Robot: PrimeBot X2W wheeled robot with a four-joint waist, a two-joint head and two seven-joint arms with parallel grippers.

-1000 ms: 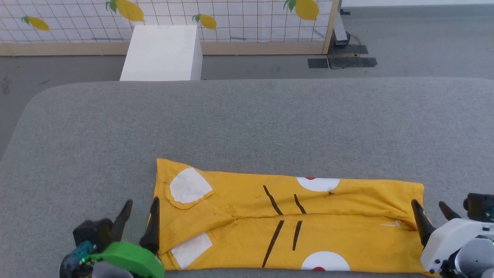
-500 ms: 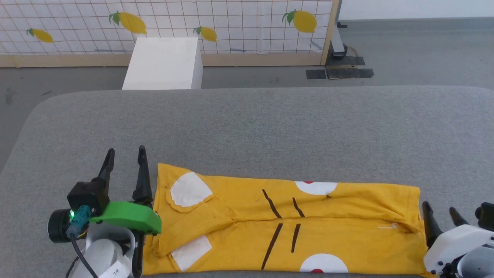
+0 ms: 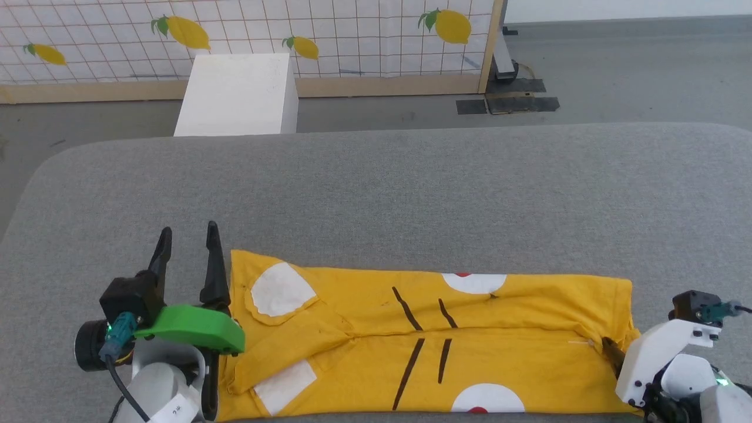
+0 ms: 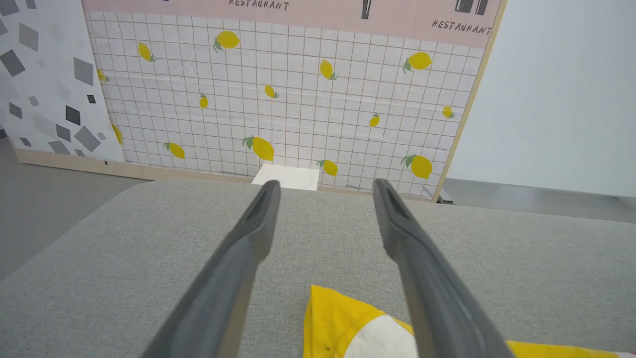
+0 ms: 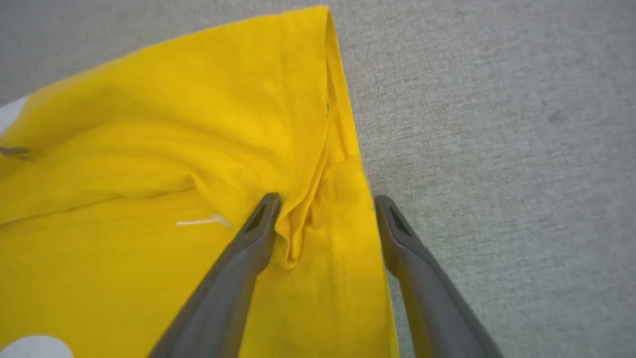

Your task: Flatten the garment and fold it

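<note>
The yellow garment (image 3: pixel 423 341) lies as a long band across the near part of the grey table (image 3: pixel 411 188), with its white patches and black marks facing up. My left gripper (image 3: pixel 188 230) stands open just left of the garment's left edge, fingers pointing away from me. In the left wrist view its open fingers (image 4: pixel 325 185) frame a far corner of the garment (image 4: pixel 343 323). My right gripper (image 3: pixel 614 352) is at the garment's right end. The right wrist view shows it open (image 5: pixel 325 199), one finger (image 5: pixel 258 233) over the cloth (image 5: pixel 174 149) and the other over the table beside the hem.
The table's rounded far edge runs across the upper part of the head view. Beyond it, a white box (image 3: pixel 235 94) stands on the floor in front of a lemon-print panel (image 3: pixel 352 29). Dark floor plates (image 3: pixel 505 104) lie at the panel's right end.
My left gripper has moved forward along the garment's left edge. My right gripper has come in leftward over the garment's right hem. The head camera has shifted slightly.
</note>
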